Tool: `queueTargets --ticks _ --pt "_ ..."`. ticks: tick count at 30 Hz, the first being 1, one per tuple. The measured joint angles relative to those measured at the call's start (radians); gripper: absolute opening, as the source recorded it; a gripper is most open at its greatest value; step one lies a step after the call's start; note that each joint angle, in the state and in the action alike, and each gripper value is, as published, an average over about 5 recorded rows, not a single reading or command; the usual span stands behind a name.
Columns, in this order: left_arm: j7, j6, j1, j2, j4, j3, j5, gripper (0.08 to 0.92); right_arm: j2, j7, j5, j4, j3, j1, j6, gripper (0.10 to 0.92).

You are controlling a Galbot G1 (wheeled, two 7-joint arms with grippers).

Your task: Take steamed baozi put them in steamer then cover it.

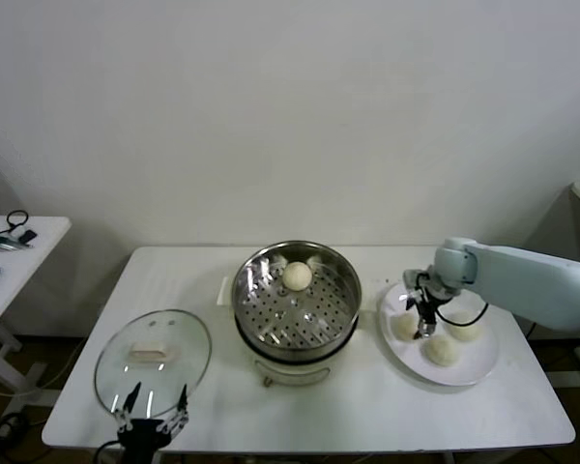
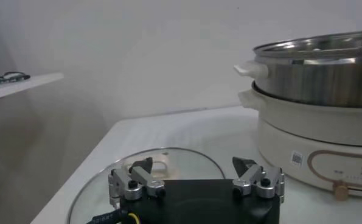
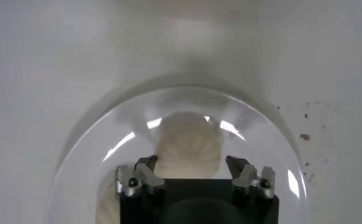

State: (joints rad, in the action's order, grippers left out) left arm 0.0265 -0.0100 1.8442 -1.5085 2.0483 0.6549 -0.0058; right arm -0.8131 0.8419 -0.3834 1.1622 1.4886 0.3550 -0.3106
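Although one steamed baozi [image 1: 297, 275] already sits on the perforated tray at the back of the steamer [image 1: 296, 311] in the middle of the head view, you still have most of the job ahead. Three more buns [image 1: 445, 337] remain on the white plate [image 1: 483, 363] at centre right of the frame, just beside the steamer.

Your right gripper [image 1: 425, 317] hangs over the plate's left side, above the bun [image 3: 188, 146] nearest the steamer. In the right wrist view its fingers [image 3: 145, 167] are spread wide to either side of that bun, gripping nothing, so I judge the second pick is being lined up but is not yet made.

The cover [image 1: 153, 360] lies flat on the tabletop [image 1: 367, 411] at lower left, off the steamer, its cream handle facing up. Your left gripper [image 1: 156, 410] waits at the cover's near edge at the bottom of the frame, fingers [image 2: 131, 180] parted and empty.

So roughly a quarter of the loading is done: three transfers remain, then the cover goes on.
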Motion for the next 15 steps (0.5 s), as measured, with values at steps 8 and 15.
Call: queueTargets --ticks 8,15 --pt "-0.001 0.001 0.001 0.0 0.002 -0.002 0.0 0.823 0.013 0.019 -0.006 0.02 0.009 0.028 0.007 0.625" --pt "-0.002 0.003 0.005 0.005 0.008 -0.01 0.002 0.823 -0.002 0.069 -0.072 0.054 0.107 0.198 0.038 0.627"
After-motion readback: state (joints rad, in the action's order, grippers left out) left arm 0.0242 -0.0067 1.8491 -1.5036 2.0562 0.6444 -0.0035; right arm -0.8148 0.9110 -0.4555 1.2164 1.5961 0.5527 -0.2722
